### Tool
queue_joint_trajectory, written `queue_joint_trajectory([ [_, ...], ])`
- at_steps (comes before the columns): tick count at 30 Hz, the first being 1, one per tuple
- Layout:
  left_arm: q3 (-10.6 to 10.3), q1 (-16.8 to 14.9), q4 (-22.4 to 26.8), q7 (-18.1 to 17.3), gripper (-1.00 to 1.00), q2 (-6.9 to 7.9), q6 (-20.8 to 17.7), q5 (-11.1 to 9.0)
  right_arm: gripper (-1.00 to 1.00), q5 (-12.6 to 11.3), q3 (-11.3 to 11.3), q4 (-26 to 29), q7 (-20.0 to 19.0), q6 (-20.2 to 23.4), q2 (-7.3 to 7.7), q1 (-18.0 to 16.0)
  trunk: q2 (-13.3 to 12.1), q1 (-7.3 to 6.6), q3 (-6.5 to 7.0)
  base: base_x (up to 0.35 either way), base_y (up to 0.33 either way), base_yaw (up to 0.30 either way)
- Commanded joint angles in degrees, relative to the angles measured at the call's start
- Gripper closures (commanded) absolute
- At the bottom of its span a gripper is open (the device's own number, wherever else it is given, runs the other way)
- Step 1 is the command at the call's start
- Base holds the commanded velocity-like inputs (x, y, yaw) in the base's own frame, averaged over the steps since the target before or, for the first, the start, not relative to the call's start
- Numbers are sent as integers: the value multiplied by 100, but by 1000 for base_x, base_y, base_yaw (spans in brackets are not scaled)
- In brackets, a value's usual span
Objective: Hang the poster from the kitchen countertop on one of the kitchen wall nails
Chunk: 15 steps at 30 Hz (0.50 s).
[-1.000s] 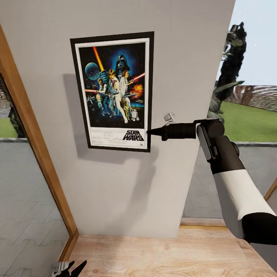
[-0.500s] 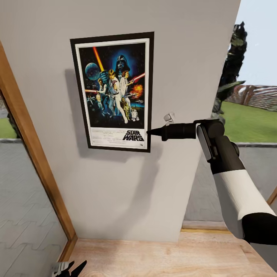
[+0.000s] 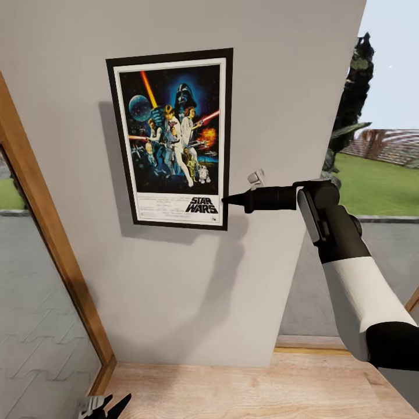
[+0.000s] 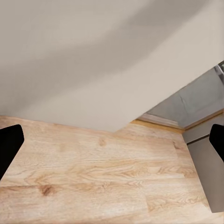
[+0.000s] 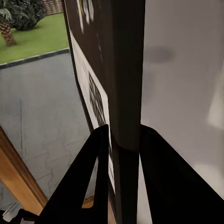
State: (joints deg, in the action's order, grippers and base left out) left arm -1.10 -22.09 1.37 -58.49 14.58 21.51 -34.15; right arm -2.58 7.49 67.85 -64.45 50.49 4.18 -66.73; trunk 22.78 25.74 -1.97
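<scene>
Head view: from above, facing the grey wall (image 3: 279,87) at 12 o'clock, moderately near. Right wrist view: very close, sighting along the poster (image 5: 122,70) edge-on — poster (image 3: 171,137) and wall shared with the head view. Left wrist view: low, facing the wooden floor (image 4: 93,177) and wall base — both shared with the head view.

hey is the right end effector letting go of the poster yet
No, in the right wrist view the right end effector has both fingers clamped on the poster frame's edge.

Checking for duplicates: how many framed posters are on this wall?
1: the black-framed Star Wars poster against the grey wall, its lower right edge pinched by the right gripper.
</scene>
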Motion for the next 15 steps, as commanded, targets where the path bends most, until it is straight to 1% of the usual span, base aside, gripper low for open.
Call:
queue_joint_trajectory([
  [1,-13,-6,-5,-13,-100,1,29,-10,100,-41,7,0,-6,57,4,-9,14,4,-14,0,0,0],
  [5,-13,-6,-5,-13,-100,1,29,-10,100,-41,7,0,-6,57,4,-9,14,4,-14,27,0,0],
  [11,-13,-8,-5,-13,-100,1,29,-13,100,-41,7,-4,-6,57,4,-9,14,4,-14,219,0,0],
  [15,-13,-6,-5,-13,-100,1,29,-12,100,-41,7,-9,-6,57,4,-9,14,4,-14,83,0,0],
])
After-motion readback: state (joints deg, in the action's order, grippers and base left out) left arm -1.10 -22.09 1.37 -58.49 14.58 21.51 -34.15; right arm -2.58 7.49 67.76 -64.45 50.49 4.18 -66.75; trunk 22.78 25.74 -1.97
